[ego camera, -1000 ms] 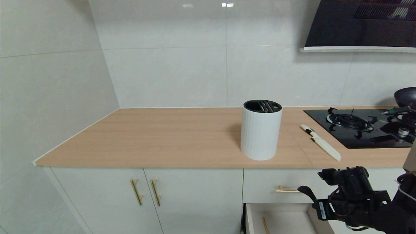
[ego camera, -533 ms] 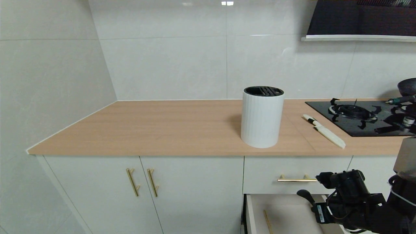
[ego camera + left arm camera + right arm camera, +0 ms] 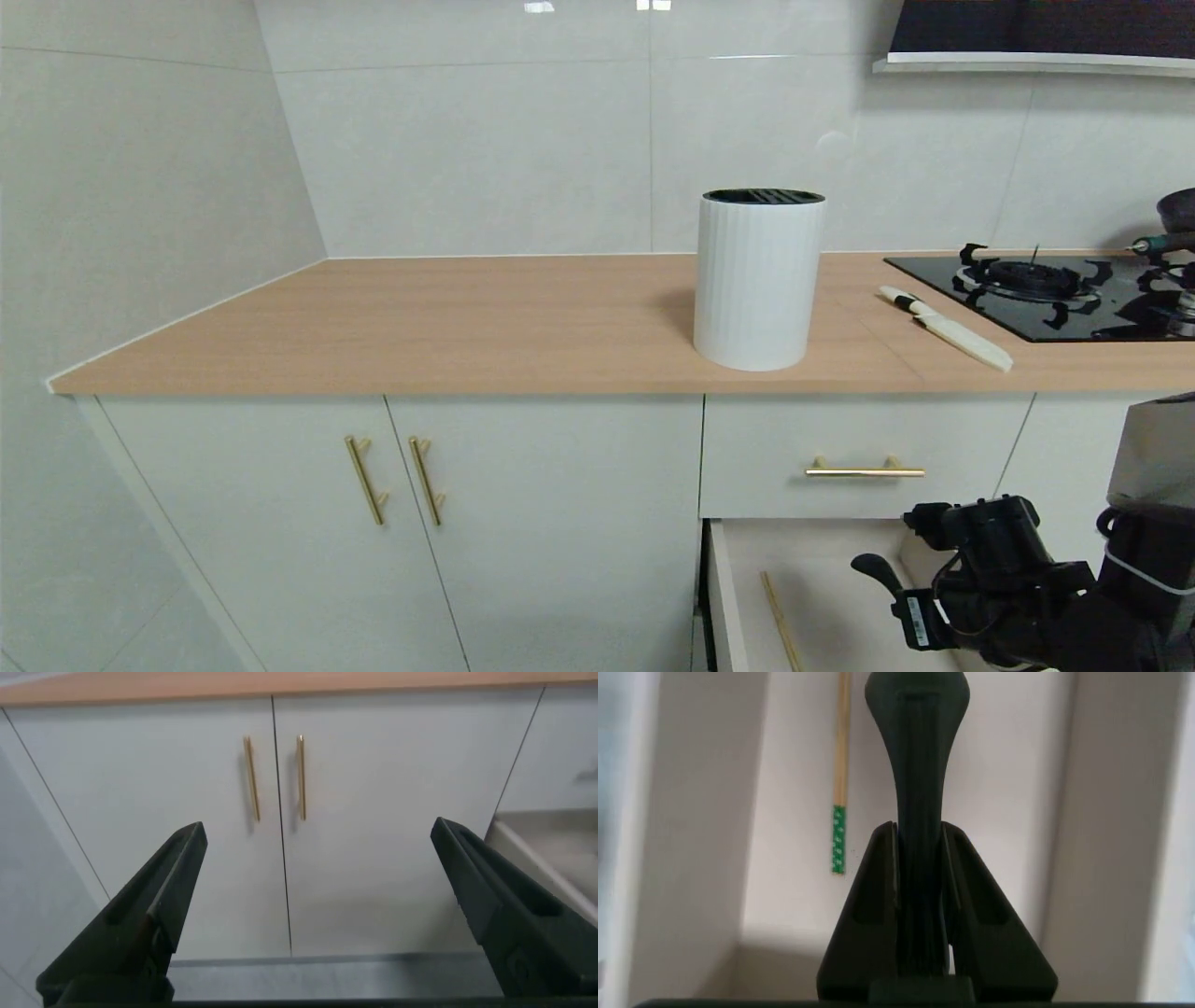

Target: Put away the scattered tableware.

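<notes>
Black plastic utensil [image 3: 917,728] is being held pinched in right gripper [image 3: 920,845] over open white drawer [image 3: 822,560] holding wooden chopstick [image 3: 842,765]. Left gripper [image 3: 316,840] is spread wide, empty. Next, likely: lower, release.

A wooden countertop [image 3: 467,317] runs the width of the kitchen; a white tiled wall [image 3: 485,149] rises directly behind the countertop and along its left end; a black gas hob [image 3: 1055,303] is set into the countertop at its right end, with a burner grate [image 3: 1034,273] on it; a dark pan [image 3: 1178,210] sits at the hob's far right edge; a range hood [image 3: 1036,37] hangs high above that end of the countertop; below the countertop's left half are two white cabinet doors [image 3: 280,523], each with an upright gold bar handle [image 3: 364,481] near the seam between them; below the countertop's right half is a closed drawer front [image 3: 766,448] with a level gold handle [image 3: 864,472].
</notes>
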Controlling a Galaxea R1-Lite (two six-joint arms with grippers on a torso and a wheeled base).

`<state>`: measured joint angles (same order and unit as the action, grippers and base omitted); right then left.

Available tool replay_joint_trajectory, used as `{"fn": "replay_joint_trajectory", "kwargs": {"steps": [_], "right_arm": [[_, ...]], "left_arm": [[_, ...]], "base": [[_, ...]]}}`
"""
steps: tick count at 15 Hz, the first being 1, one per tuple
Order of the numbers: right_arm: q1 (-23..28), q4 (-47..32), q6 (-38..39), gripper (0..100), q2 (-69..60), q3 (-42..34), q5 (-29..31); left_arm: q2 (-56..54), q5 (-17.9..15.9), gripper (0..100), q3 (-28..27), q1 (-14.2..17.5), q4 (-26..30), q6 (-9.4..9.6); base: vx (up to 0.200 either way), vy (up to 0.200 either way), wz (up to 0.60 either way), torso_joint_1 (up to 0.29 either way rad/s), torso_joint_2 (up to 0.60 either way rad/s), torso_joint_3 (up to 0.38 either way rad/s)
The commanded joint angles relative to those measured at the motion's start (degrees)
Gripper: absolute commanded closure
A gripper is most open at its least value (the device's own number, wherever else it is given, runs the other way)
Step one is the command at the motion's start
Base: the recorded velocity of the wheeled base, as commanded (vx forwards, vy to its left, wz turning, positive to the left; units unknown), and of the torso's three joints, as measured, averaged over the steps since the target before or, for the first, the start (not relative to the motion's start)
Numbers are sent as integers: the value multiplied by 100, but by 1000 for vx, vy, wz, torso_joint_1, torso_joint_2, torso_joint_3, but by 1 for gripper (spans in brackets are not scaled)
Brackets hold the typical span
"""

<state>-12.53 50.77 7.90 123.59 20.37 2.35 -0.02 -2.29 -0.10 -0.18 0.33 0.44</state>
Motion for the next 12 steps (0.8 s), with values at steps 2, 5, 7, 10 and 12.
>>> {"fn": "replay_joint_trajectory", "kwargs": {"steps": [2, 5, 7, 10, 12], "right_arm": [[-4, 3, 1, 100, 60, 2, 2], [-4, 20, 1, 100, 113, 2, 2], [-4, 108, 1, 100, 166, -7, 11], [-30, 354, 1, 100, 262, -86, 11], [-100, 495, 1, 100, 315, -130, 20]], "left_arm": [[2, 1, 0, 1, 1, 2, 0], [2, 1, 0, 1, 1, 2, 0], [2, 1, 0, 1, 1, 2, 0], [2, 1, 0, 1, 1, 2, 0], [2, 1, 0, 1, 1, 2, 0]], "base": [[0, 0, 0, -176, 459, 290], [0, 0, 0, -159, 457, 303], [0, 0, 0, -141, 447, 312], [0, 0, 0, -98, 373, 274], [0, 0, 0, -19, 115, 73]]}}
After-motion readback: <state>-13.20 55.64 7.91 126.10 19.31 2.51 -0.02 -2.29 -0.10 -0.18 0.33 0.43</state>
